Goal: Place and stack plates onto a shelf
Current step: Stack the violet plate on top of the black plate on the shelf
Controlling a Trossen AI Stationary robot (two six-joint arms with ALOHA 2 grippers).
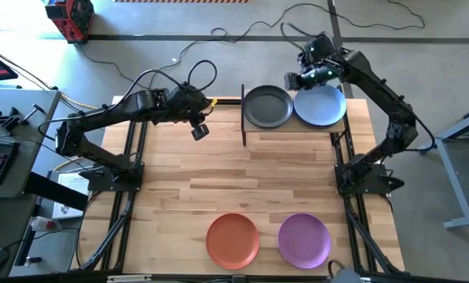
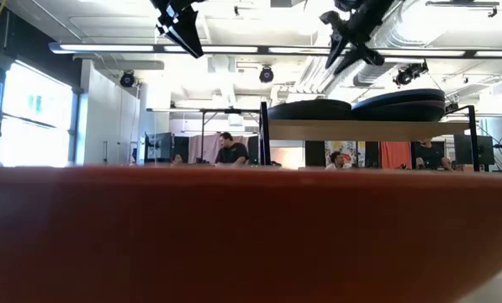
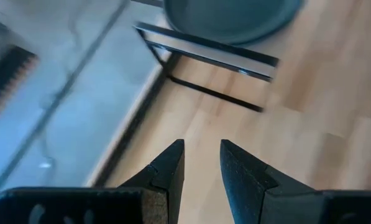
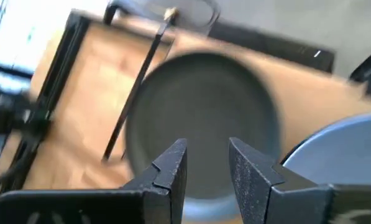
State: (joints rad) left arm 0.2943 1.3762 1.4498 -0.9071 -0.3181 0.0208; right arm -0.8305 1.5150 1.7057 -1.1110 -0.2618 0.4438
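The fingers of the right gripper (image 1: 292, 80) are parted by a narrow gap with nothing between them, and are held above the far edge of the shelf (image 1: 293, 130), over the dark grey plate (image 1: 267, 107). That plate lies flat on the shelf's left half. A light blue plate (image 1: 320, 105) sits just beside it on the right half; in the low view a dark plate shows beneath the blue one, so a stack seems to be started there. The empty fingers over the shelf suggest a plate has just been set down. The fingers of the left gripper (image 1: 200, 130) are likewise narrowly parted and empty, held in the air over the wooden surface (image 1: 242, 181), just left of the shelf, as if waiting. Two plates are left on the near part of the surface, well apart from the shelf: an orange plate (image 1: 232, 240) and a purple plate (image 1: 304, 240) side by side. They appear to be next in line.
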